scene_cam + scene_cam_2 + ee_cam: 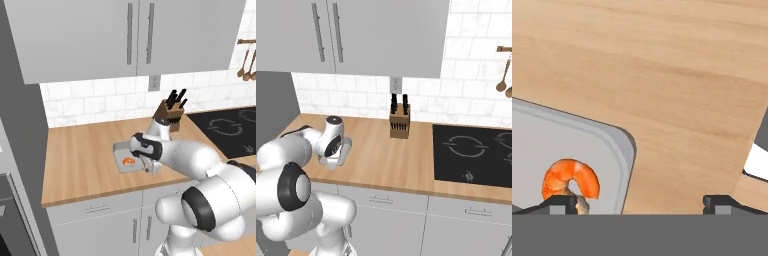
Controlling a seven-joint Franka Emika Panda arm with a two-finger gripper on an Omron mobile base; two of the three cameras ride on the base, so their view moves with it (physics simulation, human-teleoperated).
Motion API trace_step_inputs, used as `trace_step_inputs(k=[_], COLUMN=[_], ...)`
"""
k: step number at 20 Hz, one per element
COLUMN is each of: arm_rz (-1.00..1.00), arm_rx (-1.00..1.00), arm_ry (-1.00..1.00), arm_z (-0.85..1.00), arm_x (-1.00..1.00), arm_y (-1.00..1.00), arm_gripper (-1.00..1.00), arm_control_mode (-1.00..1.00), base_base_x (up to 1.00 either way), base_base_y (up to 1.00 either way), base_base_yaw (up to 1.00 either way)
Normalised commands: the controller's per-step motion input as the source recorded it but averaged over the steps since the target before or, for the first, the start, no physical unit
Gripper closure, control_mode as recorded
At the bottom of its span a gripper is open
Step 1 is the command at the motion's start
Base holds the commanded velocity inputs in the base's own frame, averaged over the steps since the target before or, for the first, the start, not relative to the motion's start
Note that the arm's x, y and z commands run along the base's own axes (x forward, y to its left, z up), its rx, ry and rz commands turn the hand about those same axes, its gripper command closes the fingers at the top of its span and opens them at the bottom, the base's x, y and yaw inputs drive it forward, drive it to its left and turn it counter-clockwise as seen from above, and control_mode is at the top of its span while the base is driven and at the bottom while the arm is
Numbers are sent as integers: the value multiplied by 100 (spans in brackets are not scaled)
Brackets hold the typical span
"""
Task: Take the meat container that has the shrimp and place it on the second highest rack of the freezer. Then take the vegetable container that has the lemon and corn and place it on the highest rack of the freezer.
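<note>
Kitchen first: you have grey cabinets (100, 35) overhead, white tile behind, and a long wood counter (80, 160) running to a black cooktop (476, 155) on the right. Your arm reaches over the counter's front half, its wrist bent down above the tray (122, 159), a shallow grey container lying flat on the wood near the front edge. A knife block (399, 125) stands upright by the wall, well apart from the tray. Your gripper (639, 202) hangs low over the tray's rim (624, 170), fingers spread wide: one tip sits above the tray beside the shrimp (569, 180), the other above bare wood, so the jaws are open and straddle the rim, holding nothing. The shrimp lies curled inside the tray.
</note>
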Motion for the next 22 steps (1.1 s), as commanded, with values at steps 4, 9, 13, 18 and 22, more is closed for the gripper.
trace_step_inputs(k=[4,9,13,18,22], arm_rz=[0,0,0,0,0], arm_rx=[0,0,0,0,0], arm_ry=[0,0,0,1,0], arm_z=[-26,-20,-7,0,31], arm_x=[18,18,12,3,-12], arm_y=[0,0,2,2,0], arm_gripper=[-100,-100,100,100,100], arm_control_mode=[-100,-100,-100,-100,-100], base_base_x=[0,0,0,0,0], base_base_y=[0,0,0,0,0], base_base_yaw=[0,0,0,0,0])
